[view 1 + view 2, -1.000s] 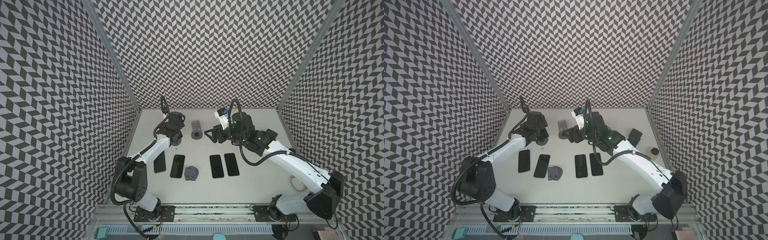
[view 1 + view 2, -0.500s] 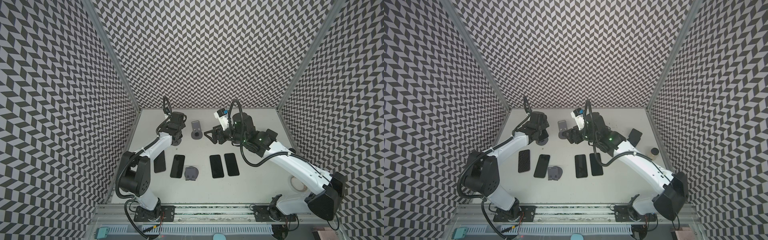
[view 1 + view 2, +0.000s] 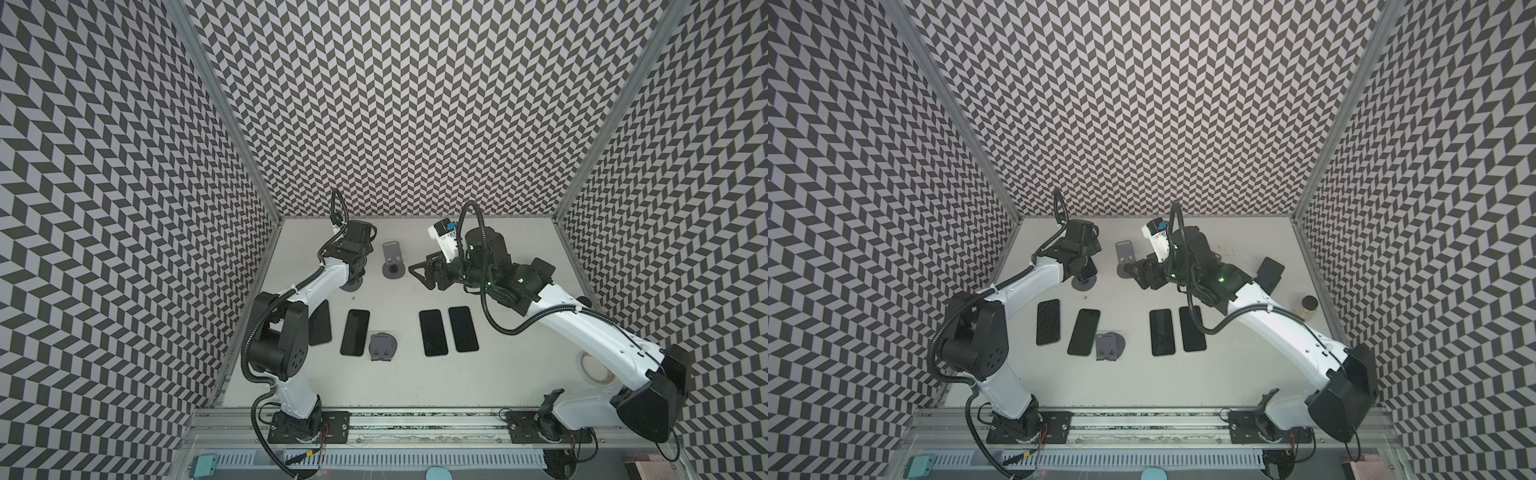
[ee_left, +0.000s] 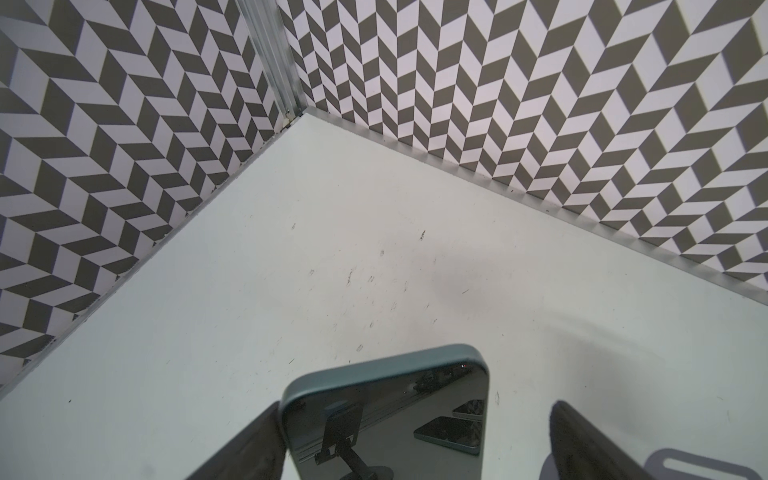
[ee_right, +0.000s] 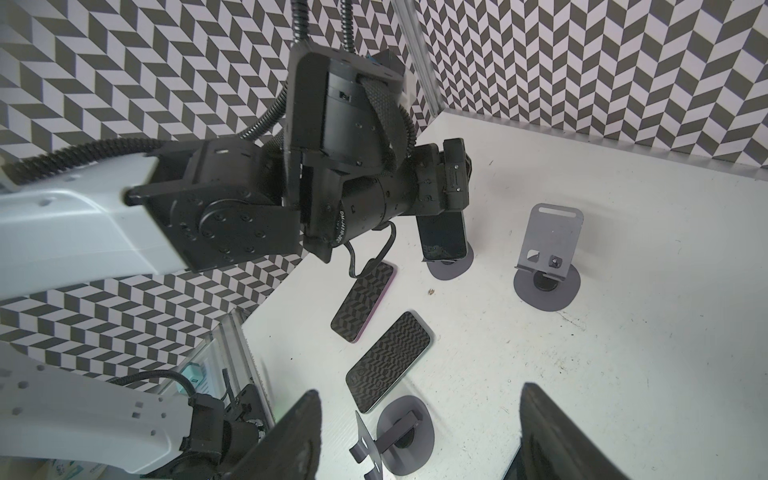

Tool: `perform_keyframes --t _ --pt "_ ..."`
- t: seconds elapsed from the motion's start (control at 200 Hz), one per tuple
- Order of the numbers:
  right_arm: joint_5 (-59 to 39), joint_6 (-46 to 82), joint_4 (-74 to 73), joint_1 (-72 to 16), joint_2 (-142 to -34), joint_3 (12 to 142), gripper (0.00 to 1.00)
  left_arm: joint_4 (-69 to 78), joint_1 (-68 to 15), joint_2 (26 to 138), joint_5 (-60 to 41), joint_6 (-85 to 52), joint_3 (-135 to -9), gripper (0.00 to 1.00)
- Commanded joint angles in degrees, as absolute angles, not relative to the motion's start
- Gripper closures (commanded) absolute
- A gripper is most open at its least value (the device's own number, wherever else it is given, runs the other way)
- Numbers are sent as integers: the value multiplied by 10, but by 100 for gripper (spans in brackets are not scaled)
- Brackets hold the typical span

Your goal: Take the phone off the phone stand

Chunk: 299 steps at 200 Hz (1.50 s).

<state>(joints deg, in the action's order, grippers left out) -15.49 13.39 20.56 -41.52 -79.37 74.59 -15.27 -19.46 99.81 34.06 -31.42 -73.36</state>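
Phone [image 4: 382,424] on stand [image 5: 449,270], between left gripper [image 4: 415,406] fingers

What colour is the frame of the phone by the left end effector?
Dark teal phone, clearest in left wrist view.

dark glossy phone [image 5: 442,239] leans upright on a grey round-based phone stand [image 5: 451,270] at the back left

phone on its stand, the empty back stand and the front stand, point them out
phone [image 5: 442,237], right wrist view, middle of its dark face
empty back stand [image 3: 392,252], in a top view, its upright plate
front stand [image 3: 381,344], in a top view, its plate
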Motion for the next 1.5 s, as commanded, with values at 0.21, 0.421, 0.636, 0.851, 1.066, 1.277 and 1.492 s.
perform_keyframes --t 0.21,0.421,0.636,0.851,1.066,1.277,1.492 --pt "-156 121 180 -418 -771 738 27 -180 -193 1024 381 -326 -769 3" --pt "-154 118 178 -418 -767 734 27 -181 -193 1034 394 -325 -769 6" --pt "-155 117 178 -418 -764 731 27 -174 -192 1038 405 -320 -765 8" --pt "-155 116 178 -418 -761 729 27 -172 -191 1050 408 -315 -766 11" --pt "-155 117 179 -418 -759 730 27 -173 -186 1059 406 -314 -767 13" --pt "-155 119 178 -418 -761 732 28 -174 -181 1057 403 -315 -764 17" --pt "-156 120 178 -418 -761 732 27 -170 -180 1052 397 -316 -758 21"
